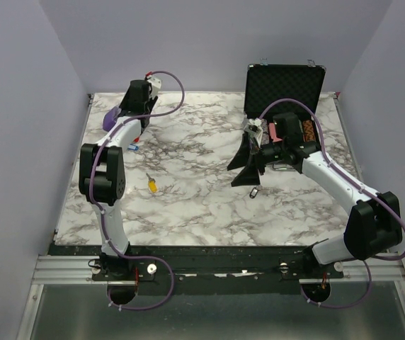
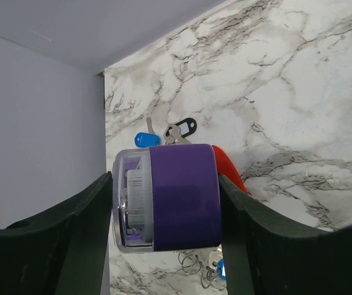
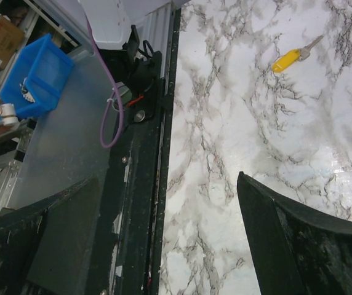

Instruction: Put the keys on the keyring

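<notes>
The left end effector (image 2: 165, 187) clamps a purple block (image 2: 182, 196) near the counter's (image 1: 202, 205) far left corner. The keyring (image 2: 230, 171), red, lies on the counter below the raised block, with a blue key (image 2: 145, 139) close by. The right end effector (image 3: 167, 184) gapes wide, holding nothing. A yellow key (image 1: 151, 184) lies mid-counter.

The marble-patterned tabletop (image 3: 225, 123) is gleaming, smooth and glossy. The purple block (image 2: 182, 196) is showing satin plastic, one end clear. The yellow-headed key (image 3: 294, 56) is showing a metal blade.

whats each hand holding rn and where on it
The left hand clamps the purple block across its two opposite sides, one finger on each. The right hand is open and holds nothing.
</notes>
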You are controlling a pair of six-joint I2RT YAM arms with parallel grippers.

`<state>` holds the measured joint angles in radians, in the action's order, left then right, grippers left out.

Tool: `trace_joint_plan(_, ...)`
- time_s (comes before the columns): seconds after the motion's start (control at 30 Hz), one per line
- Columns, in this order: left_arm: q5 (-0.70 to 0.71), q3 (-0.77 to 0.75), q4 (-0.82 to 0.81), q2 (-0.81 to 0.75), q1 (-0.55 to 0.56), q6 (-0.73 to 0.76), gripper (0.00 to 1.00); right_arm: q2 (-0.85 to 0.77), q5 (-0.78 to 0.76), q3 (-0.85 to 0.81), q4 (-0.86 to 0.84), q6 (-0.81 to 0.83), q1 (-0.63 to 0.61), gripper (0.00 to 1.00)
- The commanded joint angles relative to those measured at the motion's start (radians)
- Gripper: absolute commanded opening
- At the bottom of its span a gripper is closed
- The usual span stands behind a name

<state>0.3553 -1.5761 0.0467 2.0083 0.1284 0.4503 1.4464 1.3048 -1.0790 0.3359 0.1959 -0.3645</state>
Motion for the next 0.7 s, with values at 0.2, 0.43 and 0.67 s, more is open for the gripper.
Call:
trace_joint_plan(0.2, 0.094, 0.168, -0.111, -0.078, 0.074, -0.022, 0.00, -0.030, 0.048, -0.035, 0.018, 0.017, 0.012, 1.00)
trace_joint_plan(0.43, 0.093, 0.275, -0.085, -0.155, 0.109, -0.055, 0.00, -0.040, 0.054, -0.038, 0.020, 0.019, 0.012, 1.00)
trace_joint_plan(0.67, 0.057, 0.386, -0.016, -0.224, 0.157, -0.124, 0.00, -0.061, 0.060, -0.038, 0.022, 0.019, 0.013, 1.00)
